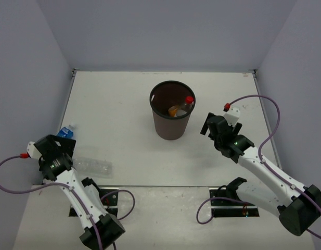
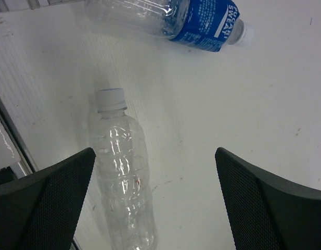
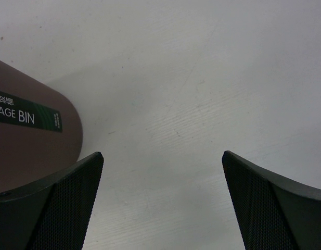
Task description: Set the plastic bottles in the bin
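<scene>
Left gripper [image 2: 154,156]: jaws spread wide, grasping nothing, poised over the white table [image 1: 124,104].
Clear unlabelled bottle [image 2: 121,172], white cap: lying on the table under that gripper, close to one finger.
Blue-label bottle [image 2: 202,21]: lying just beyond it, apart.
Right gripper [image 3: 161,156]: jaws released, empty, beside the bin on its right.
Bin [image 1: 171,127]: dark brown, upright mid-table, green label strip [image 3: 27,114] on its wall.
Contents: orange bottle [image 1: 175,110] and red-capped bottle [image 1: 189,100], leaning against the inner wall.
</scene>
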